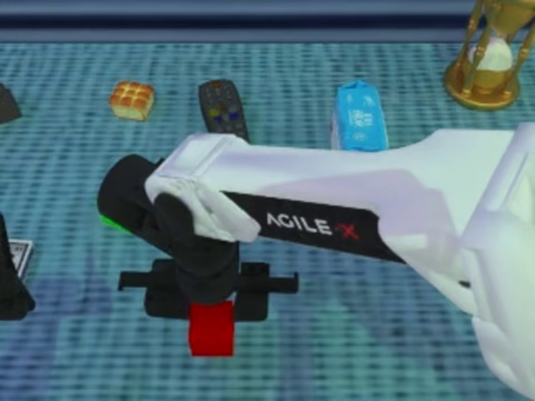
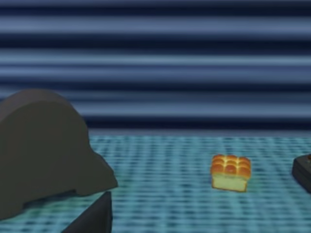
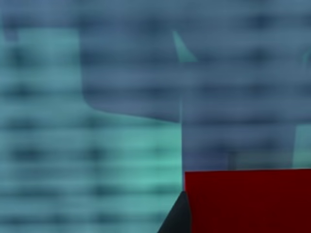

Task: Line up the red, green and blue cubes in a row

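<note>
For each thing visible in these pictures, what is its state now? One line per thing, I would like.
Bright red cube: held in the right gripper.
Bright green cube: mostly hidden beneath the right arm.
Golden-brown square bread bun: resting flat, untouched.
Dark remote control: lying flat.
Light blue carton: lying near the far edge.
Golden hourglass: standing upright.
Left gripper: parked at the left edge.
</note>
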`<action>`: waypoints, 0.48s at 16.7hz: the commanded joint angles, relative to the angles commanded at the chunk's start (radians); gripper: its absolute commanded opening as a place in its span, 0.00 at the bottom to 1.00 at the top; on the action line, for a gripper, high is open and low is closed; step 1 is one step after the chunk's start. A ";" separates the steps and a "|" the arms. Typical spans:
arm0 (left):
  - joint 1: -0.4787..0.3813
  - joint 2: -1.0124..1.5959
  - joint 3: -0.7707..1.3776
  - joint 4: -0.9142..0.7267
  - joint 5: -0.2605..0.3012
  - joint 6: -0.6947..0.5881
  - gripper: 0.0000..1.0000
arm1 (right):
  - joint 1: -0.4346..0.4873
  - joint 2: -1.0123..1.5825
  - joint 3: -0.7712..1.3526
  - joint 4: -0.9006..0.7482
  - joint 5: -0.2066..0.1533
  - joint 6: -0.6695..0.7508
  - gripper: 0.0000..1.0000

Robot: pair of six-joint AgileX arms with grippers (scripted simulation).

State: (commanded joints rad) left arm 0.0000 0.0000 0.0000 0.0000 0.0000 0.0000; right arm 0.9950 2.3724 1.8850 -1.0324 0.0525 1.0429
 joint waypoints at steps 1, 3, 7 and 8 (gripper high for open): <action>0.000 0.000 0.000 0.000 0.000 0.000 1.00 | 0.000 0.000 0.000 0.000 0.000 0.000 0.00; 0.000 0.000 0.000 0.000 0.000 0.000 1.00 | 0.000 0.000 0.000 0.000 0.000 0.000 0.15; 0.000 0.000 0.000 0.000 0.000 0.000 1.00 | 0.000 0.000 0.000 0.000 0.000 0.000 0.45; 0.000 0.000 0.000 0.000 0.000 0.000 1.00 | 0.000 0.000 0.000 0.000 0.000 0.000 0.53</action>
State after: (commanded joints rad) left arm 0.0000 0.0000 0.0000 0.0000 0.0000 0.0000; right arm 0.9950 2.3724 1.8850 -1.0324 0.0525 1.0429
